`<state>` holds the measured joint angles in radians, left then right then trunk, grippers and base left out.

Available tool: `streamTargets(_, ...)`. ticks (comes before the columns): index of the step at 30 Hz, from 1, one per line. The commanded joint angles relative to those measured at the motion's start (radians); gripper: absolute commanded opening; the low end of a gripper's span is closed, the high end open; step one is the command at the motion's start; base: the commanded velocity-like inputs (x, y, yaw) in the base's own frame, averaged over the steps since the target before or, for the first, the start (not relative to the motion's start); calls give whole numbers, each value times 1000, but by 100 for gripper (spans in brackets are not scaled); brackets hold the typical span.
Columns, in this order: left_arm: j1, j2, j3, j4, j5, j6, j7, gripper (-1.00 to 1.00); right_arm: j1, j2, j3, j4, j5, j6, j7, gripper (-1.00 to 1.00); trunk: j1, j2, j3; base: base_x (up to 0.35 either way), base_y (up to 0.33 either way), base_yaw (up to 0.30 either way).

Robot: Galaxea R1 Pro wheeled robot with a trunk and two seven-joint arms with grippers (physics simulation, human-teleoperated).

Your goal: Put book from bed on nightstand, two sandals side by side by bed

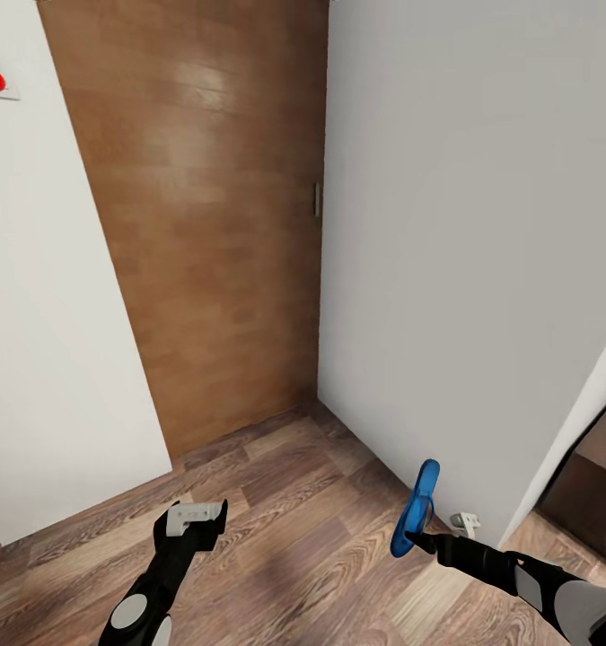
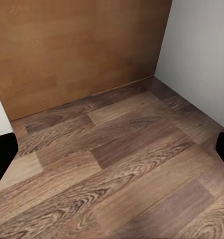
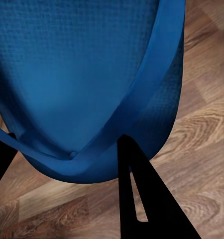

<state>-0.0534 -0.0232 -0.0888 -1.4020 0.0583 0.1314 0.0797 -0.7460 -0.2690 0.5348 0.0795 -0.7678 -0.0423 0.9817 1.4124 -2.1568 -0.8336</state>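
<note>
Fingers of the right gripper (image 1: 419,538) clamp one blue sandal (image 1: 417,507), held upright above the wood-plank floor (image 1: 285,538), beside a white wall (image 1: 464,269); left gripper (image 1: 197,518) spread apart, holding nothing, facing a tan wooden door (image 1: 204,224). Left wrist view: floor (image 2: 117,169) meeting door (image 2: 77,45); dark fingertips at both edges. Right wrist view: sandal (image 3: 77,74), strap toward camera, gripped by a black finger (image 3: 142,199).

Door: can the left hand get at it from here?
Probably yes. The left hand hangs open and empty over bare floor, with nothing between it and the wooden door ahead, though it may need a stretch.
</note>
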Motion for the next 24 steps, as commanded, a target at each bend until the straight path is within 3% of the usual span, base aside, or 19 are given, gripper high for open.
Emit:
streamTargets(1, 0, 0, -2, -2, 6, 5, 6, 100, -1, 1, 10, 3, -7, -4, 5, -100, -4, 7, 2, 0, 0, -87)
streamTargets(13, 0, 1, -3, -2, 6, 3, 6, 100, -1, 1, 10, 3, -7, -3, 5, -100, -12, 21, 8, 0, 0, -42)
streamTargets(18, 0, 2, -33, -1, 6, 4, 9, 100, -1, 1, 10, 3, -7, -4, 5, -100, -12, 21, 8, 10, -11, 0)
streamTargets(24, 0, 2, -42, -1, 6, 4, 11, 100, -1, 1, 10, 3, -7, -3, 5, -100, -12, 21, 8, 86, -143, -1)
